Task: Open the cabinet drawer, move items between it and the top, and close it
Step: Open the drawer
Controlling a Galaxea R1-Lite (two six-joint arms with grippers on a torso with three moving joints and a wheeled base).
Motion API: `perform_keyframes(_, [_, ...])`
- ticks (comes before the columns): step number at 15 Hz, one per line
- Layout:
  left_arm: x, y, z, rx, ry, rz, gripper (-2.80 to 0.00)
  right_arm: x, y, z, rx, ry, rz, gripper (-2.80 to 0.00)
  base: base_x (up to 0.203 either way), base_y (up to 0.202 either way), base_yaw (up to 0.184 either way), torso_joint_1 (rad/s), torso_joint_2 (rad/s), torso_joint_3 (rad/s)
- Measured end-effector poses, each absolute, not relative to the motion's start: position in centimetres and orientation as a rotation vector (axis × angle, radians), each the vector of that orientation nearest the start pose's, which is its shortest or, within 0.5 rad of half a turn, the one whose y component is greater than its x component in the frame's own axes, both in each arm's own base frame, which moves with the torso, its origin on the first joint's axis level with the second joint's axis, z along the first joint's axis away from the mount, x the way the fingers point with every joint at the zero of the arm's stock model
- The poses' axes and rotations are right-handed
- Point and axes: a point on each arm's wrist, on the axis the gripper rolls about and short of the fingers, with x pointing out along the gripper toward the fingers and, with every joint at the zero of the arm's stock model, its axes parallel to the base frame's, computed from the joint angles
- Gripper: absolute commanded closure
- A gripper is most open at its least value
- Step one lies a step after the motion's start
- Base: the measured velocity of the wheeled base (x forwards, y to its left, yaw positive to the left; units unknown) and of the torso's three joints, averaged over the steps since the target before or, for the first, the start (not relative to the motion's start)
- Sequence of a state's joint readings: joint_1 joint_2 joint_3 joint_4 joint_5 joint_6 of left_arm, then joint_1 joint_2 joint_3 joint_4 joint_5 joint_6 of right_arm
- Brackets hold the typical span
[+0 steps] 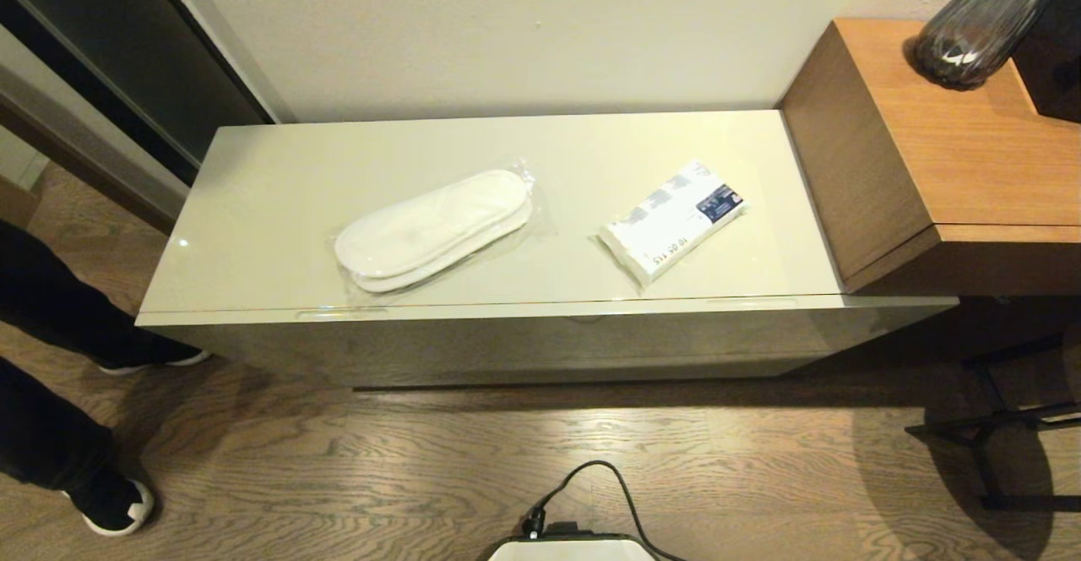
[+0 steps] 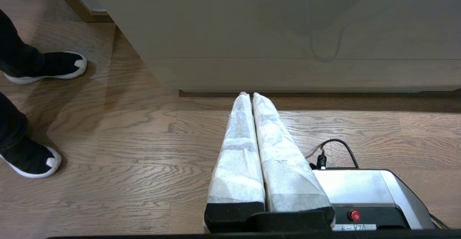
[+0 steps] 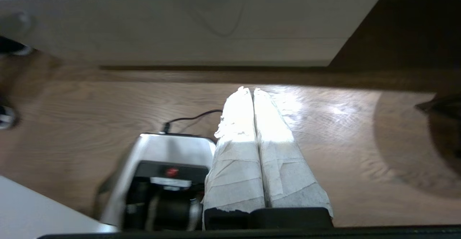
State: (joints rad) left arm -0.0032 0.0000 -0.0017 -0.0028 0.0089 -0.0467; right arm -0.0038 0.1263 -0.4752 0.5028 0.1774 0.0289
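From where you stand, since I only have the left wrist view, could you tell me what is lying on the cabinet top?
Observer: The wrapped slippers lie toward the robot's left on the top.
Operator: Anything else there?
Observer: A tissue pack lies apart from them, toward the right.
Operator: And the right gripper?
Observer: The right gripper hangs low over the floor before the closed cabinet drawer, fingers together.

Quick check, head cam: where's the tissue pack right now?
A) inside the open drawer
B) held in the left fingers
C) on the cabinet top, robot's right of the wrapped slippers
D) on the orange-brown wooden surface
C: the tissue pack lies on the cabinet top, to the right of the wrapped slippers and apart from them, while the drawer is shut.
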Motion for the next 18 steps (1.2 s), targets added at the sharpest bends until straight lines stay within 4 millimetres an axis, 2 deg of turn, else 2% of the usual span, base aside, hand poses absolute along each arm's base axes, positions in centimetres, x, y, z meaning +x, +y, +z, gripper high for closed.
perform_keyframes(3, [-2.3, 0.0, 7.6, -0.047, -0.005, 0.005, 0.00, -2.8, 0.4, 20.5, 0.103, 0.261, 0.175, 0.00, 0.000, 0.000, 0.000, 0.000, 0.00, 0.000])
perform_keyframes(5, [-2.3, 0.0, 7.6, -0.047, -0.005, 0.006, 0.00, 1.0, 0.4, 23.0, 0.114, 0.375, 0.176, 0.00, 0.000, 0.000, 0.000, 0.000, 0.00, 0.000])
perform_keyframes(7, [-2.3, 0.0, 7.6, -0.047, -0.005, 0.006, 0.00, 5.4, 0.5, 24.2, 0.112, 0.499, 0.182, 0.00, 0.000, 0.000, 0.000, 0.000, 0.00, 0.000])
perform_keyframes(12, [-2.3, 0.0, 7.6, -0.047, -0.004, 0.006, 0.00, 15.7, 1.8, 24.0, 0.108, 0.667, 0.251, 0.00, 0.000, 0.000, 0.000, 0.000, 0.00, 0.000])
perform_keyframes(15, [-2.3, 0.0, 7.6, -0.047, -0.004, 0.006, 0.00, 20.5, 3.2, 23.3, 0.139, 0.747, 0.271, 0.00, 0.000, 0.000, 0.000, 0.000, 0.00, 0.000])
perform_keyframes(18, [-2.3, 0.0, 7.6, -0.047, -0.004, 0.006, 0.00, 24.2, 4.3, 21.9, 0.168, 0.818, 0.263, 0.00, 0.000, 0.000, 0.000, 0.000, 0.00, 0.000])
